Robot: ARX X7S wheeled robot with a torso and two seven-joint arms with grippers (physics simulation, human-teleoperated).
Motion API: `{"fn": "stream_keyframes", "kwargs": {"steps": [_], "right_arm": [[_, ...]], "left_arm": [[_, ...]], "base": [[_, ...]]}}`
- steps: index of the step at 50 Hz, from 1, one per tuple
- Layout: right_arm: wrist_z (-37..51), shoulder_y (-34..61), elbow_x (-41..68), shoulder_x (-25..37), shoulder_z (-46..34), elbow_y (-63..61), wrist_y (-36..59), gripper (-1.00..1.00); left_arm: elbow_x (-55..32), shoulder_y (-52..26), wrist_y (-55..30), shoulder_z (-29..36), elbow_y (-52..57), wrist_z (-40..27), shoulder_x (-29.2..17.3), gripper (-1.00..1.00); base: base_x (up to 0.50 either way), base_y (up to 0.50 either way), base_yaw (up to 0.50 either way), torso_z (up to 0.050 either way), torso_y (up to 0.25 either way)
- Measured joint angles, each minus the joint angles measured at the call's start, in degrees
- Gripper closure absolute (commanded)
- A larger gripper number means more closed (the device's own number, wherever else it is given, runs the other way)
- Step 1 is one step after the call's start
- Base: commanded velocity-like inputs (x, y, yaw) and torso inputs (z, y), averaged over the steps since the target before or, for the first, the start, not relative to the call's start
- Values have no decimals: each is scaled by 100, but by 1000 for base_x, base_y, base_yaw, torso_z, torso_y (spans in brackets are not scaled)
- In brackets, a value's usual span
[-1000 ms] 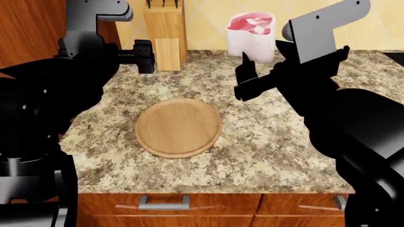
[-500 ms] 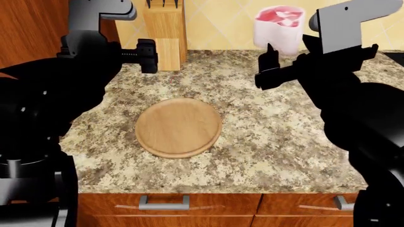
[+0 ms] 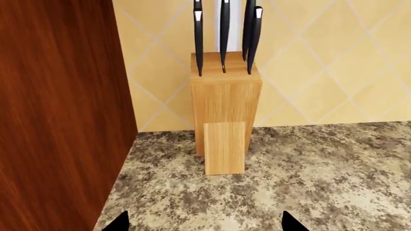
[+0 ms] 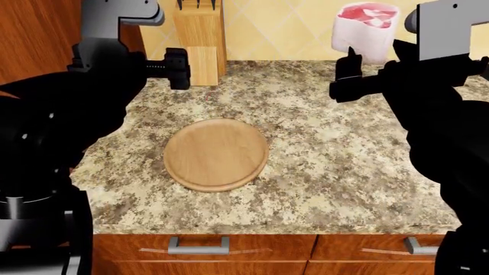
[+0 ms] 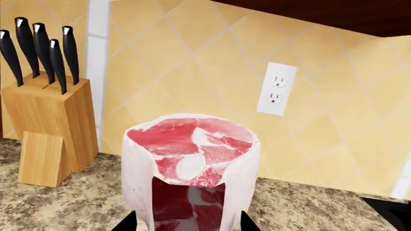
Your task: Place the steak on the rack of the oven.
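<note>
The steak, a thick chunk with a red-pink marbled top and pale sides, is held up off the granite counter near the tiled back wall. My right gripper is shut on it. In the right wrist view the steak fills the gap between the two fingertips of the right gripper. My left gripper is open and empty beside the knife block; in the left wrist view the left gripper has only counter between its tips. The oven and the rack are out of view.
A round wooden board lies mid-counter. A wooden knife block stands at the back left, also in the left wrist view. A tall wooden cabinet side is at its left. A wall outlet is behind the steak. Drawer handles are below the counter edge.
My right gripper has carried the steak to the right and a little higher along the back wall. The left arm and the board have not moved.
</note>
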Motion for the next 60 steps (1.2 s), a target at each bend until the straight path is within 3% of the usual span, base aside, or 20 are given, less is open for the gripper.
{"fn": "stream_keyframes", "kwargs": {"steps": [30,60], "right_arm": [[48,-107,16,47,-10,81,-117,100],[65,-158,78,72,-2,86,-163,100]], "left_arm": [[-104,59,-47,-5,114,-101,-35,-100],[-200,47,-87,22,172,-183,-58,-100]], "base": [[-5,2,0,1,1],[-329,134,0,0,0]]}}
